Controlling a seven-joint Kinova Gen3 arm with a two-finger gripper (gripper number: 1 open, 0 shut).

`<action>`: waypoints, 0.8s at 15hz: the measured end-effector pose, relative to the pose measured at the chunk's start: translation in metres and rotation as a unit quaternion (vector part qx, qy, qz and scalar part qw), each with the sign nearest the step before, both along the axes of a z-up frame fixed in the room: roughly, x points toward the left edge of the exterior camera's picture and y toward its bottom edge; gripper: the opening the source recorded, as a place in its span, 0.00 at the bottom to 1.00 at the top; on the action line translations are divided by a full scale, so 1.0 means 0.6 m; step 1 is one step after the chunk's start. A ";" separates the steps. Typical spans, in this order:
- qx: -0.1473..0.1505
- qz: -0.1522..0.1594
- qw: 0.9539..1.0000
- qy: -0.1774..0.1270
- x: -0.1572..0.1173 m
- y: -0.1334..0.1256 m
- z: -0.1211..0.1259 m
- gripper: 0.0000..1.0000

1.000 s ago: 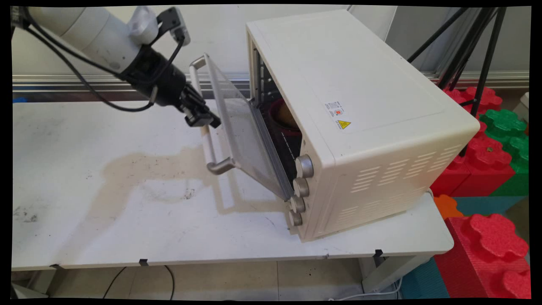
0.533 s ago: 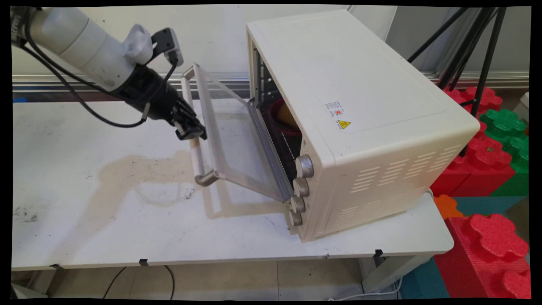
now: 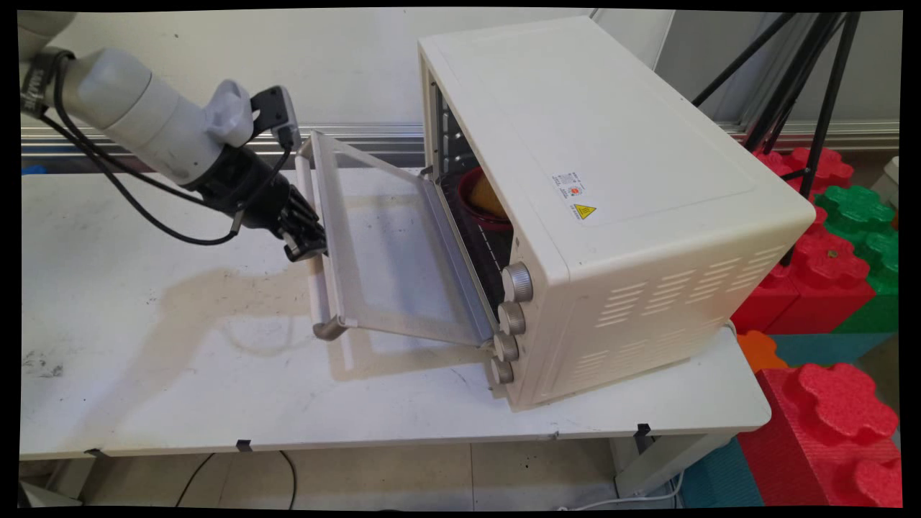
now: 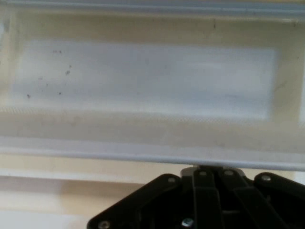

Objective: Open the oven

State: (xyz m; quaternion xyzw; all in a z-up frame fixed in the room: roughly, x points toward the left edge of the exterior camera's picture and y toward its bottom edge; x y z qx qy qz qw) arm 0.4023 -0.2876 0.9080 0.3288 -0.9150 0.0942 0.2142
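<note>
Pincer (image 3: 306,248) pinching the door handle (image 3: 314,270) of the oven (image 3: 611,216) at the counter's (image 3: 144,360) right end; door (image 3: 388,252) half lowered. Handle looks rigid and smooth; mid-bar hold seems best.

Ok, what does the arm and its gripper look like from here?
A white, rounded tubular arm ends in a black wrist section and a black two-finger gripper with bolted linkage. Black cables loop beneath it, and a small black module sits on top.
</note>
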 end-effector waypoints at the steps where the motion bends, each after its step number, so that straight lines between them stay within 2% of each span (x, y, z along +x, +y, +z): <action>1: 0.000 0.000 1.000 -0.002 0.004 0.002 -0.007 0.00; 7: 0.003 0.001 1.000 -0.015 0.028 0.017 -0.036 0.00; 12: 0.000 0.007 1.000 -0.020 0.047 0.027 -0.043 0.00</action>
